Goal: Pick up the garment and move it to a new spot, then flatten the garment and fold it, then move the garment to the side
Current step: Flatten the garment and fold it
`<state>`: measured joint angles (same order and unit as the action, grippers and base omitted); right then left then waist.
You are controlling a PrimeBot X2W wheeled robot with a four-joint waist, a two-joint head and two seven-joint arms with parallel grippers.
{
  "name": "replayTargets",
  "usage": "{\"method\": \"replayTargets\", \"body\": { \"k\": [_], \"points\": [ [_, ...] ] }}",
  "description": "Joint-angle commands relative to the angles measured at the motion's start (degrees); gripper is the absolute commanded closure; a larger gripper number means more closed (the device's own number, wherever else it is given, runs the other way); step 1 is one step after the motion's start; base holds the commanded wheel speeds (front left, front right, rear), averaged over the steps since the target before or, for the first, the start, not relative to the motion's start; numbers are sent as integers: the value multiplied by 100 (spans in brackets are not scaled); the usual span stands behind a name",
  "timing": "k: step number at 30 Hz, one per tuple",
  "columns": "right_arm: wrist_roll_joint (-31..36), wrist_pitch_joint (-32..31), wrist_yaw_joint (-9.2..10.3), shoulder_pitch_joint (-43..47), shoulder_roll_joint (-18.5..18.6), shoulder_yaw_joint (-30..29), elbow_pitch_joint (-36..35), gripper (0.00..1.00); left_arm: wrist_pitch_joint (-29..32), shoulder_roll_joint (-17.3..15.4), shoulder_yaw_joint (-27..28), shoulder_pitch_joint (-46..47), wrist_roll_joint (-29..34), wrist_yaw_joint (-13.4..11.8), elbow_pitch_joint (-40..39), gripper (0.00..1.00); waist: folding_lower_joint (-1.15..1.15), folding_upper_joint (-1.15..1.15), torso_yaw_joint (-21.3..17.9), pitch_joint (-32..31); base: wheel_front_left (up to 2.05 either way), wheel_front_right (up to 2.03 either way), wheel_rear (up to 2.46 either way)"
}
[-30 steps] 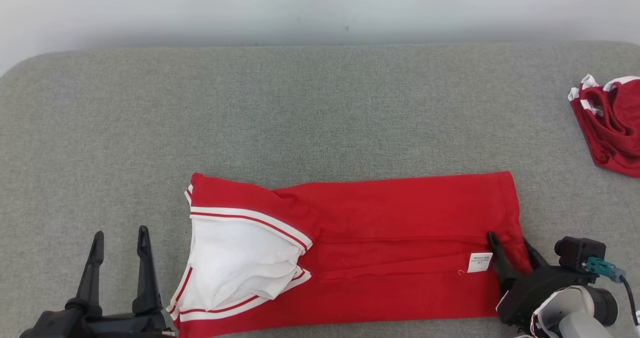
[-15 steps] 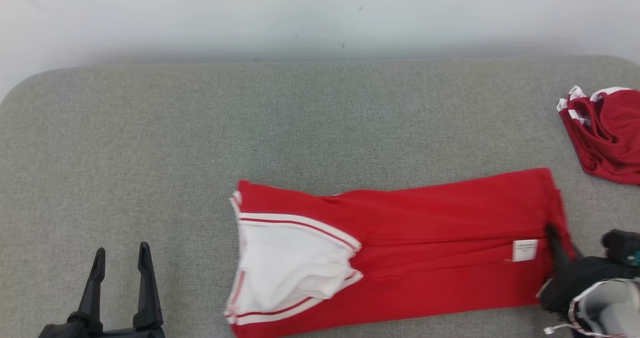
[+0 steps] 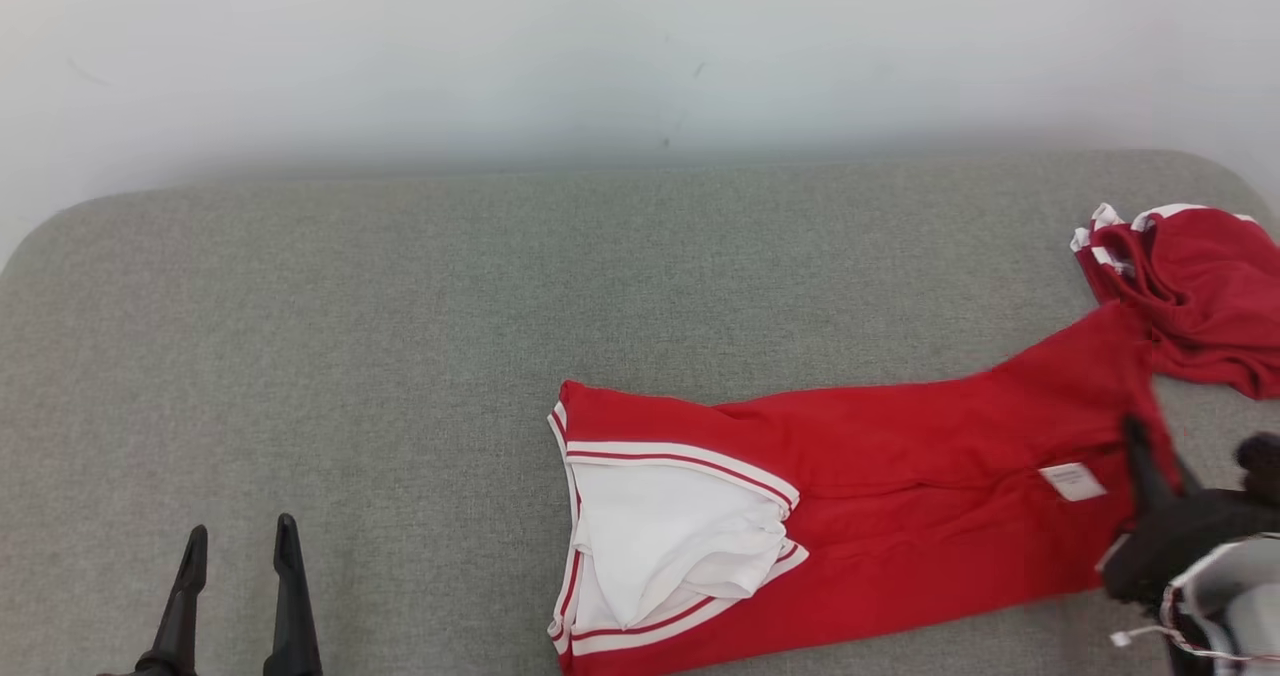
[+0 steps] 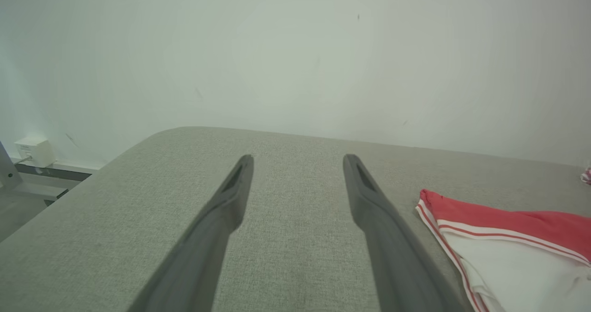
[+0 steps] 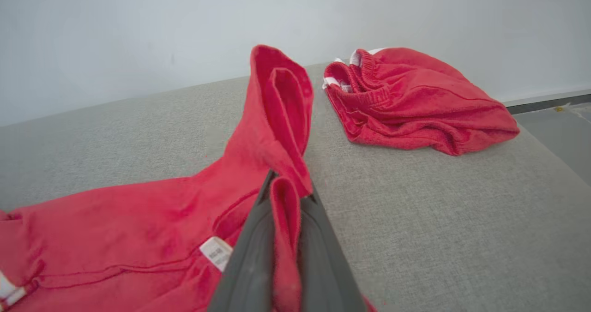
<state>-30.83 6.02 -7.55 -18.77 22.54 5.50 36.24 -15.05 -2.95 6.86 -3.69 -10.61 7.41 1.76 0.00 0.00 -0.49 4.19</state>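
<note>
Right gripper (image 5: 287, 187) clamps red garment (image 3: 900, 486) hem (lifted, seemingly); left gripper (image 4: 298, 157) spread, holding nothing.

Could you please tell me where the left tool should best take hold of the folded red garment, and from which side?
Probably the striped end of the garment, nearest the open left tool. Come in low from the robot's left, along the table: that end lies flat with its layers stacked at the edge, and the right tool is shut on the opposite hem.
</note>
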Motion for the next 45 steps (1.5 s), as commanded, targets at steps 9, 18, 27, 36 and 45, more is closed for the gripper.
{"method": "replayTargets", "body": {
  "k": [9, 18, 27, 36, 45],
  "points": [
    [275, -466, 17, 304, -805, 691, -1214, 100, -16, 8, -85, -48, -10, -11, -25, 0, 0, 0, 56, -59, 0, 0, 0],
    [350, -774, 17, 315, -1555, 1444, -1717, 100, -16, 7, -205, -19, -36, -40, 18, 0, 0, 0, 247, -55, 0, 0, 0],
    [195, -703, 17, 168, -1925, 2001, -1472, 100, -16, 8, -275, 64, -95, -67, 54, 0, 0, 0, 464, 5, 0, 0, 0],
    [-268, -463, 17, -64, -1967, 2566, -1147, 100, -16, 8, -314, 156, -142, -83, 94, 0, 0, 0, 566, 68, 0, 0, 0],
    [-556, -50, 17, -411, -1965, 3037, -662, 0, -16, 8, -374, 235, -151, -111, 150, 0, 0, 0, 560, 117, 0, 0, 0]
  ]
}}
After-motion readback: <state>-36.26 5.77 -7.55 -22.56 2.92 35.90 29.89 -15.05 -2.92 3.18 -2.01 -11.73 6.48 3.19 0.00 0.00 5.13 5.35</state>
